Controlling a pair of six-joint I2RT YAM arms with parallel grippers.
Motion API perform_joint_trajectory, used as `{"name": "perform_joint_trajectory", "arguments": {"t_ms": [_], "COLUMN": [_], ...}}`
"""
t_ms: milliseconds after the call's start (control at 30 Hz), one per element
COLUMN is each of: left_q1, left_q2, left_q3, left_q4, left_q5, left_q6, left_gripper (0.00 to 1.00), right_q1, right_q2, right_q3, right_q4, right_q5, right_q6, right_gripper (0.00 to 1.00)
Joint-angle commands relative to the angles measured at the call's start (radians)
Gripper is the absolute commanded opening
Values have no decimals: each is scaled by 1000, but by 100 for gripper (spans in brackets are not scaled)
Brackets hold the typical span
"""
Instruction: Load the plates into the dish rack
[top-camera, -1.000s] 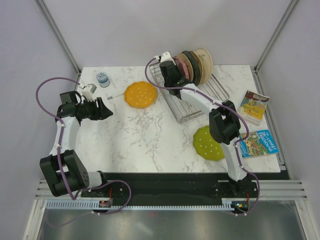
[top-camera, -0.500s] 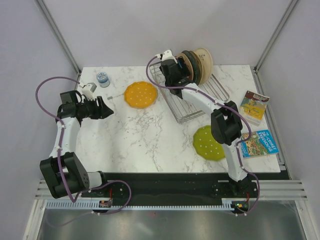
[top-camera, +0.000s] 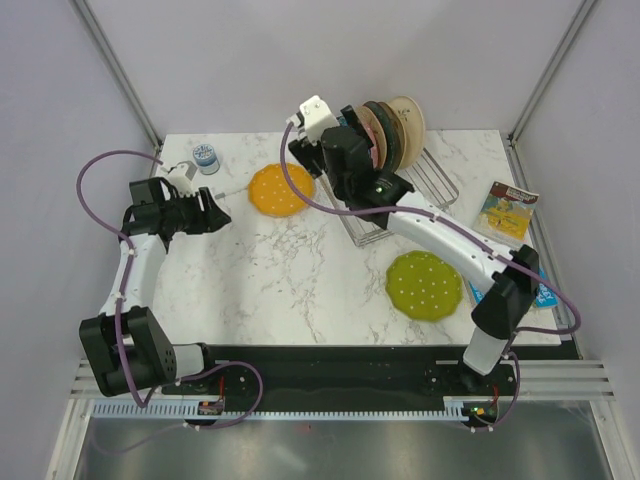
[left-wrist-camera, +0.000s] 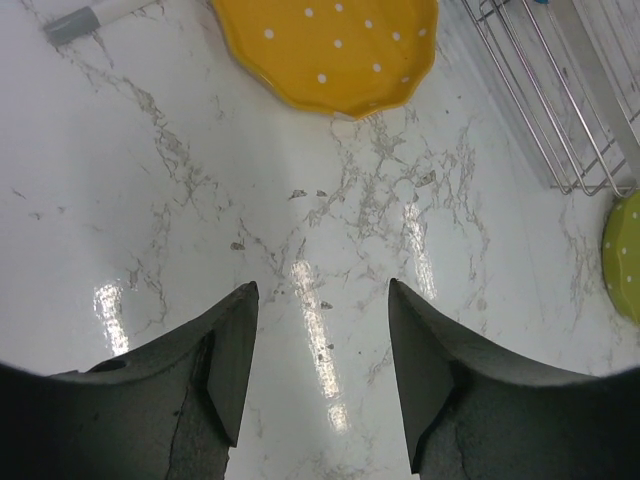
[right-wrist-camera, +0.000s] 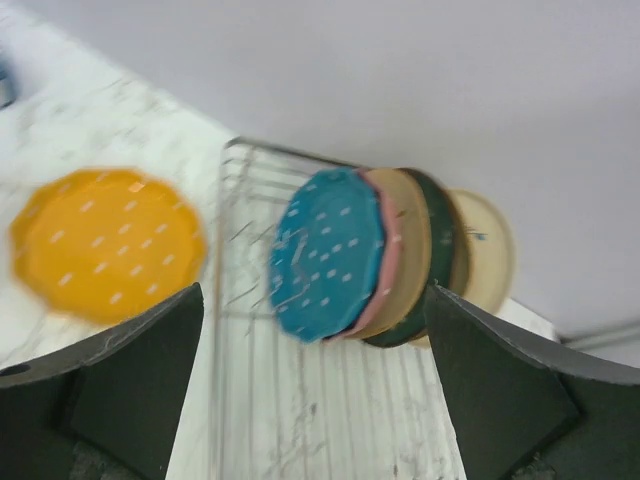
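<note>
While two dotted plates lie flat on the worktop (top-camera: 280, 270), the other two are seen standing on edge in the dish rack (top-camera: 437, 180). The blue plate (right-wrist-camera: 328, 252) is set at the front of an upright row, its dotted face turned toward the left side of the worktop. The pink plate (right-wrist-camera: 388, 262) is pressed close behind it, with only its rim showing. A beige plate (right-wrist-camera: 412, 240), a dark green plate (right-wrist-camera: 448, 235) and a cream plate (right-wrist-camera: 490, 245) are lined up behind these, so the row runs left to right across the rack's far end. The rack itself is placed askew to the worktop's edges.

The orange plate (top-camera: 280, 190) is laid face up just left of the rack. The lime green plate (top-camera: 424, 285) is laid face up near the front right, apart from the rack.

The right end effector (right-wrist-camera: 312, 290) is held before the blue plate, spread wide with nothing gripped. The left end effector (left-wrist-camera: 320, 290) is poised over bare marble near the orange plate, parted moderately and empty. A book (top-camera: 508, 208) is seen at the right edge.
</note>
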Motion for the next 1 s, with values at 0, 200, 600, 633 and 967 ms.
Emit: {"name": "perform_joint_trajectory", "arguments": {"t_ms": [0, 200, 600, 633, 967], "left_q1": [-10, -21, -58, -70, -328], "left_q2": [6, 117, 518, 541, 819], "left_q3": [13, 19, 252, 285, 839], "left_q4": [47, 51, 168, 163, 19], "left_q5": [-12, -40, -49, -67, -251], "left_q6": [-136, -262, -361, -336, -3], "left_gripper": [62, 70, 68, 67, 7], "right_q1": [2, 2, -15, -18, -119], "right_q2": [-81, -87, 36, 46, 97], "right_q3": [-118, -169, -118, -109, -51], "right_q4": [-228, -404, -457, -459, -457], "right_q5": [-363, -626, -747, -747, -710], "right_q6": [101, 276, 316, 314, 285], "right_gripper": [98, 98, 98, 98, 98]}}
